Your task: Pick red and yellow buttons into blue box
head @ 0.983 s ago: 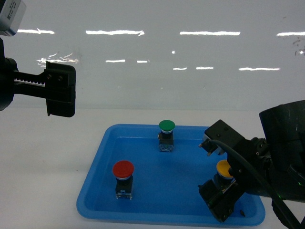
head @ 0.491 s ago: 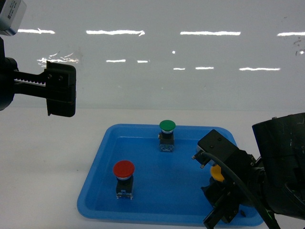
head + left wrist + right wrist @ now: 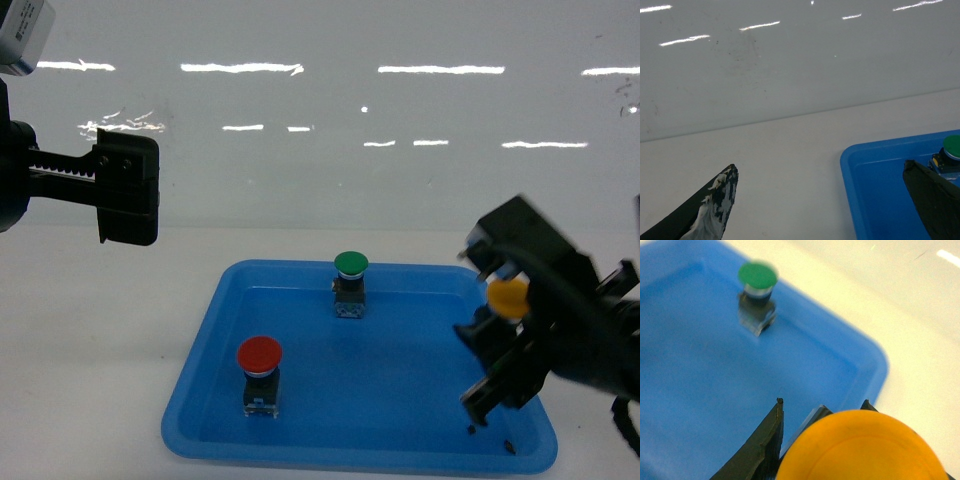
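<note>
Above the tray's (image 3: 200, 400) rt edge, my rt claw (image 3: 500, 330) grips yellow button (image 3: 507, 296), lifted clear. Red button (image 3: 259, 355) stands in tray, front-left; green button (image 3: 350, 265) at back. Left claw (image 3: 125, 190) spread wide, high over surface (image 3: 100, 330).

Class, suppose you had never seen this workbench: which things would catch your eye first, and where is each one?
First, the yellow button, gripped in the right claw and held in the air above the right end of the shallow blue tray. Next, the red button standing at the tray's front left and the green button near its back edge. The left claw hangs open, high at the left, away from the tray.
</note>
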### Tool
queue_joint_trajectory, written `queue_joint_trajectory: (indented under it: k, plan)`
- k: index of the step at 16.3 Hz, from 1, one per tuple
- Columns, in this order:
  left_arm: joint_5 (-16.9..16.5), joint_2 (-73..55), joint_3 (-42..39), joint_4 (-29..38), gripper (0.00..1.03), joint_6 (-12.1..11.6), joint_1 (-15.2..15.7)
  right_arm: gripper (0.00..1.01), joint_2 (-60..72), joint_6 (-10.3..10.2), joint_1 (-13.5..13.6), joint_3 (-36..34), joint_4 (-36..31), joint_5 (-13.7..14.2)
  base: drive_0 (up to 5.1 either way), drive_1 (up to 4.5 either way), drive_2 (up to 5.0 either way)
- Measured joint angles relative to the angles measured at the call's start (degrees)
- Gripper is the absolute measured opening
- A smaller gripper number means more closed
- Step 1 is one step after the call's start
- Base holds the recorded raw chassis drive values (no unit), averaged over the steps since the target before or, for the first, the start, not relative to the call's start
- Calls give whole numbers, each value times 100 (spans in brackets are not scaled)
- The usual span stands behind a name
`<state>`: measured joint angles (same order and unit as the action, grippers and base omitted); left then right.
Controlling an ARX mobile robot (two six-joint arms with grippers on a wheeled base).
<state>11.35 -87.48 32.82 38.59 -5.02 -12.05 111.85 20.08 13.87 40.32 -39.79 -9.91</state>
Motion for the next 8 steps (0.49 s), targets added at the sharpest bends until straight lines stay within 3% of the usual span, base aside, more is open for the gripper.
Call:
queue_joint_trajectory:
  k: [3,5,8]
  plan:
    - [0,0,0,2,98,0,0,40,-1123,-444,-286,-590,-756,-2,0,0,0]
    - [0,0,0,0,98,0,0,40,-2022,-778,-459,-1182,-1115,251,0,0,0]
    - [0,0,0,2,98,0,0,40,-3786,-1292,-671,-2247,-824,824,0,0,0]
